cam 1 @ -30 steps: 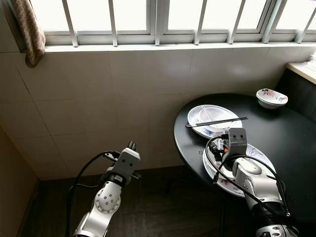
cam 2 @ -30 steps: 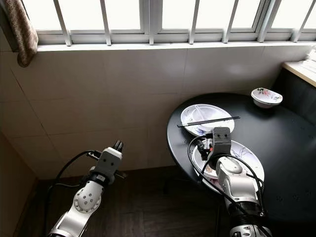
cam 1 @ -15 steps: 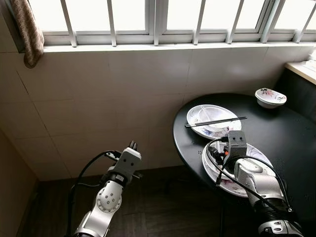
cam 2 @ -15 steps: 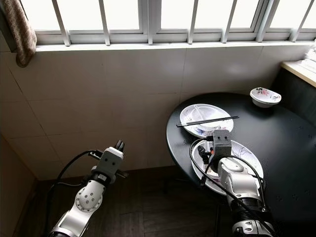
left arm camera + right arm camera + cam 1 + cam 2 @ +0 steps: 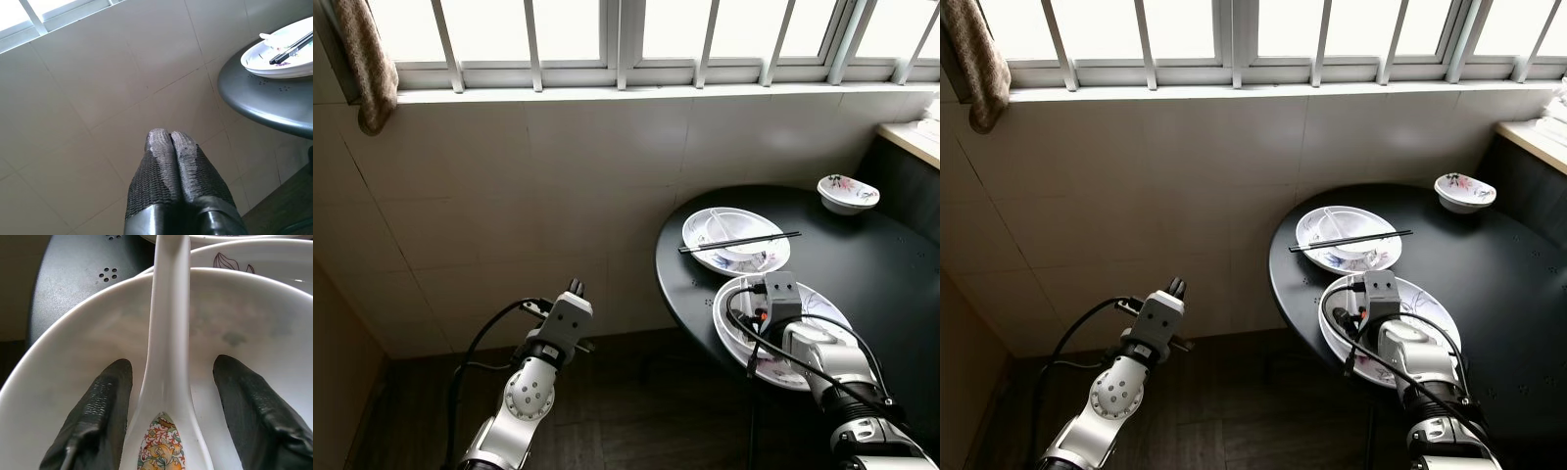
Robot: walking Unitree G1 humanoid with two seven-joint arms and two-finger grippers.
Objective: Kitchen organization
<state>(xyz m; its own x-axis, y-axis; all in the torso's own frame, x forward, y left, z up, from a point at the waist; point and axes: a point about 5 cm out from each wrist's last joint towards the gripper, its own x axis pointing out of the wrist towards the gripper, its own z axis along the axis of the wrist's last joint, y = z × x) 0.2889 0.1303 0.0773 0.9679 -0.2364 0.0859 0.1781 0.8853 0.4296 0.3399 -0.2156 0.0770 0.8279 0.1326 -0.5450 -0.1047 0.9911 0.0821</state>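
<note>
The right claw (image 5: 166,401) is seen nearest, lowered into a white bowl (image 5: 63,357) that stands on the near plate (image 5: 736,333) at the near edge of the round black bench (image 5: 891,264). Its two fingers (image 5: 98,416) are spread apart, one on each side of a white ceramic spoon (image 5: 168,357), and they are not touching it. The spoon lies in the bowl with its handle pointing away over the rim; a coloured flower pattern is painted in its scoop. It is judged that the claw is placed so in order to close on the spoon and lift it out, so that the dishes can be sorted.

The left claw (image 5: 170,139) is held off the bench, above the dark floor (image 5: 636,411) and pointed at the tiled wall (image 5: 558,196); its fingers are pressed together and nothing is held between them. This arm seems to be kept aside, idle.

Farther on the bench, just beyond the near plate, a second plate (image 5: 734,240) is seen, with a pair of black chopsticks (image 5: 739,242) laid across it. Near the far edge a small bowl (image 5: 847,193) with a flower pattern stands alone.

No brand, label or readable writing can be made out.
</note>
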